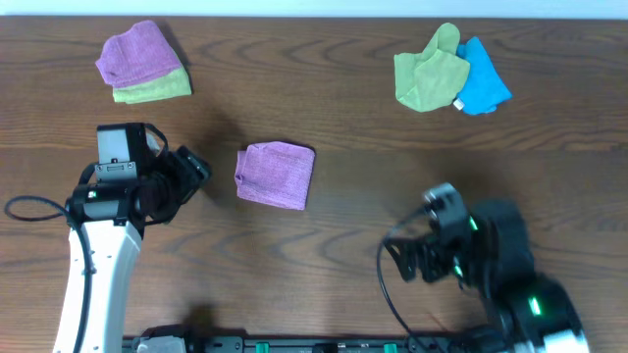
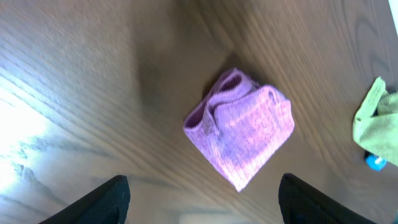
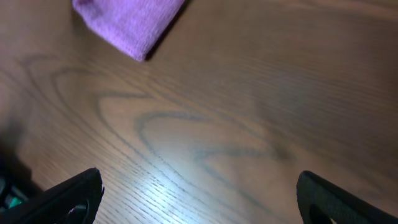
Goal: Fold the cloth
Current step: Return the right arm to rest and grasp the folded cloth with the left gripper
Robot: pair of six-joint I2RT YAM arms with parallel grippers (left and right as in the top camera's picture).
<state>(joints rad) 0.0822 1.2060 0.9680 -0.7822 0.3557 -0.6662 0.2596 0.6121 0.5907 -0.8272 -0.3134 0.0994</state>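
The purple cloth (image 1: 276,175) lies folded into a small square near the middle of the table. It also shows in the left wrist view (image 2: 241,127) as a folded packet with layered edges, and its corner shows in the right wrist view (image 3: 130,22). No white tag is visible on it. My left gripper (image 1: 193,169) is open and empty, just left of the cloth, with its fingertips wide apart in the left wrist view (image 2: 202,202). My right gripper (image 1: 407,257) is open and empty, well to the cloth's lower right; it also shows in the right wrist view (image 3: 199,199).
A second purple cloth (image 1: 139,54) lies on a lime-green cloth (image 1: 152,89) at the back left. A crumpled green cloth (image 1: 429,71) and a blue cloth (image 1: 483,81) lie at the back right. A black cable (image 1: 29,208) loops at the left.
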